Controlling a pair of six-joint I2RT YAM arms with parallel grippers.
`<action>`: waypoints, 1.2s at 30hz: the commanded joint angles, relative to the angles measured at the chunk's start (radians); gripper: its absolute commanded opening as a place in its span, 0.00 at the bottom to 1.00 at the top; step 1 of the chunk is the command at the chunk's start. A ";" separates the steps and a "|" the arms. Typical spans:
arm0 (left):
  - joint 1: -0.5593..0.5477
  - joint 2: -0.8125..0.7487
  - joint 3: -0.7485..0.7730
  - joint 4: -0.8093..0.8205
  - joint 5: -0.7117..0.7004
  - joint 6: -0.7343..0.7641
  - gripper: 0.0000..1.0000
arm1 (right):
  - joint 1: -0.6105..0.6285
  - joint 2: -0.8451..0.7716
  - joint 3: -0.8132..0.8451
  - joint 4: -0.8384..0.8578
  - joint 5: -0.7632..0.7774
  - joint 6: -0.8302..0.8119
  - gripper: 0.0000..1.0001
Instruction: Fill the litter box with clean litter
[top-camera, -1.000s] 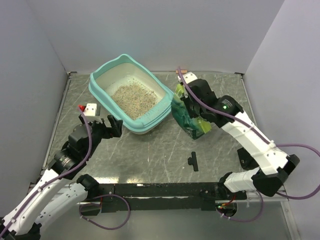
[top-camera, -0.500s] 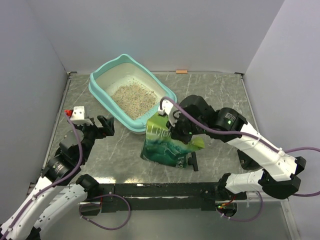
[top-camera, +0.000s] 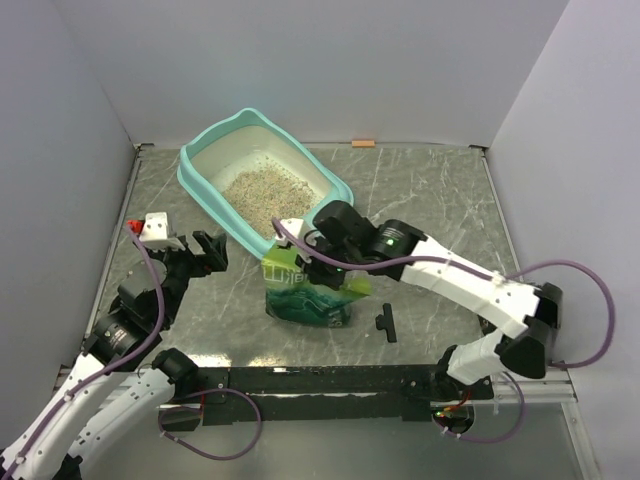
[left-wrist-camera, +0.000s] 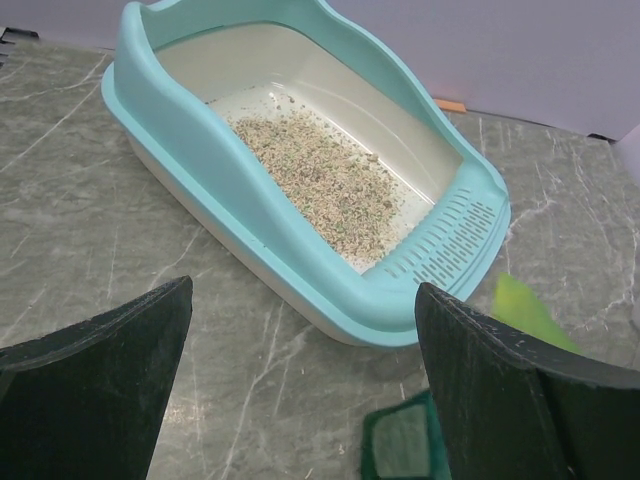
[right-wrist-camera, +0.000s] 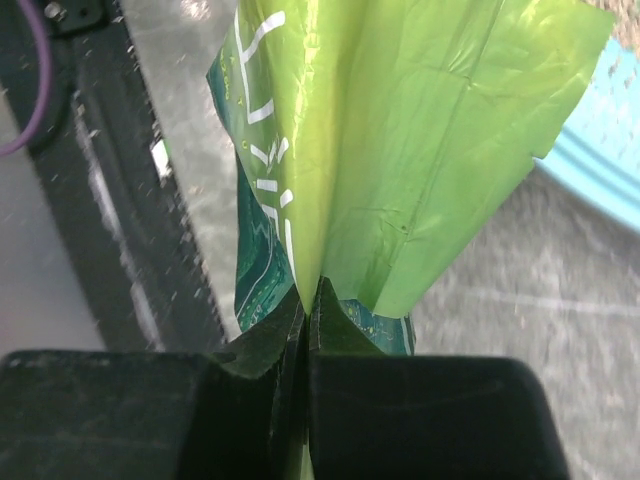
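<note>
Pouch (top-camera: 300, 300) clamped in right jaws beside litter box (left-wrist-camera: 190, 140) edge; left jaws apart.

No text can be read in full. The green pouch (top-camera: 300, 300) carries large white block lettering on its light green upper part. In the top view the characters are too small and creased to resolve. In the right wrist view only partial strokes show along a fold, so no word or brand can be read.

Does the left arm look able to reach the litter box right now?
Probably yes: the open left claw faces the litter box across bare table; the green pouch held by the right claw sits aside.
</note>
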 joint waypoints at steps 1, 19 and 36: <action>0.005 0.010 0.021 0.031 0.003 -0.002 0.97 | 0.008 0.016 0.084 0.319 -0.098 -0.020 0.00; 0.005 0.264 0.103 -0.004 0.233 -0.024 0.97 | 0.022 -0.107 -0.084 0.449 0.066 0.141 0.89; 0.064 0.532 0.291 -0.249 0.593 -0.272 0.97 | 0.022 -0.577 -0.460 0.469 0.117 0.249 0.89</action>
